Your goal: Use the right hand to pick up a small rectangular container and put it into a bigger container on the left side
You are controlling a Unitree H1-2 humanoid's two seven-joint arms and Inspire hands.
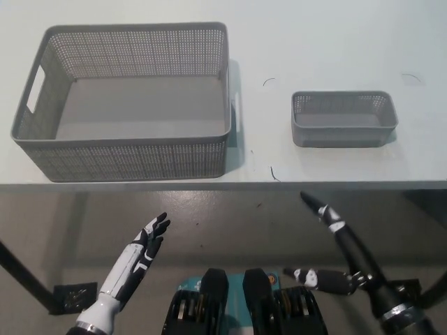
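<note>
Both hands (150, 244) (328, 216) below table edge (209, 185), fingers spread, empty; arms cropped.

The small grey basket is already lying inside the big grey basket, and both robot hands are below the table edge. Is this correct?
Not quite. In the head view the small grey basket stands on the table, apart from and to the right of the big grey basket, which is empty. The white left hand and black right hand are indeed below the table edge.

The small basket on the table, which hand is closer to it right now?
Right. The black right hand is just below the small basket, off the table's front edge. The white left hand hangs farther off to the left, below the big basket.
</note>
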